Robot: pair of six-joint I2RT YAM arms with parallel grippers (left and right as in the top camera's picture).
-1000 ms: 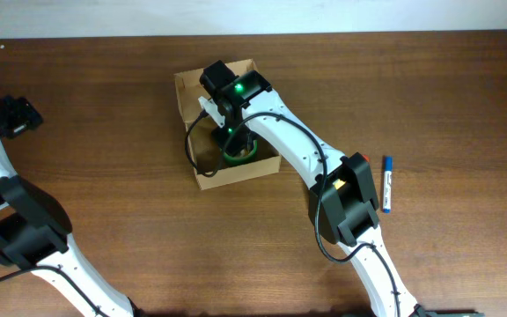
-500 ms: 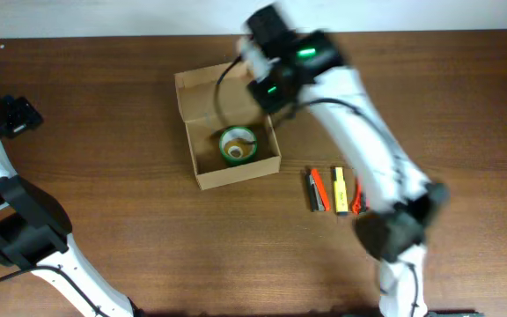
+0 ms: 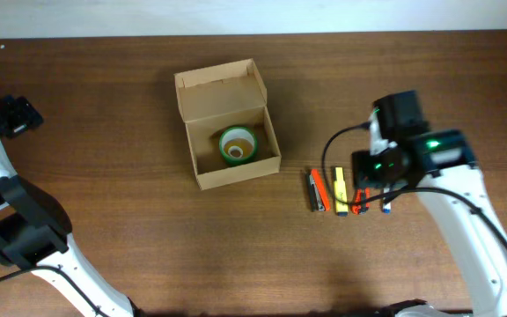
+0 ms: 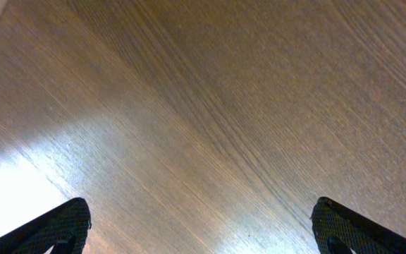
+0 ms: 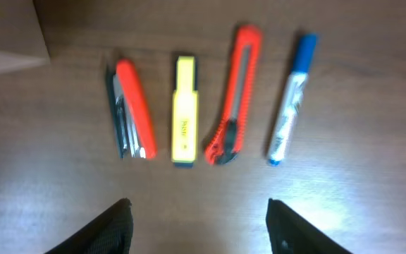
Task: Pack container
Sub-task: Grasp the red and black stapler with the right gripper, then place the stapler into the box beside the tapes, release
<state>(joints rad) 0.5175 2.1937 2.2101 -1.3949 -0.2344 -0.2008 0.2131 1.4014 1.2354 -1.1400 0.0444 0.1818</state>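
The container, a tan cardboard box (image 3: 202,167), stands at the table's middle with its flap lid open at the back. A green tape roll (image 3: 238,145) lies inside it. My right gripper (image 3: 375,189) is open and empty, to the right of the box, over a row of small items. The right wrist view shows its fingers (image 5: 199,219) just short of that row, with a box corner (image 5: 9,35) at top left. My left gripper (image 3: 16,114) is at the far left, open and empty over bare wood in its wrist view (image 4: 199,229).
The row on the table holds a red stapler (image 5: 132,109), a yellow highlighter (image 5: 184,120), an orange box cutter (image 5: 235,95) and a blue marker (image 5: 291,99). In the overhead view the stapler (image 3: 316,189) and highlighter (image 3: 341,191) show; my arm partly covers the others.
My right arm has pulled out of the box, leaving the green tape roll inside, and swung right to hover over the row of small items. The left arm has not moved.
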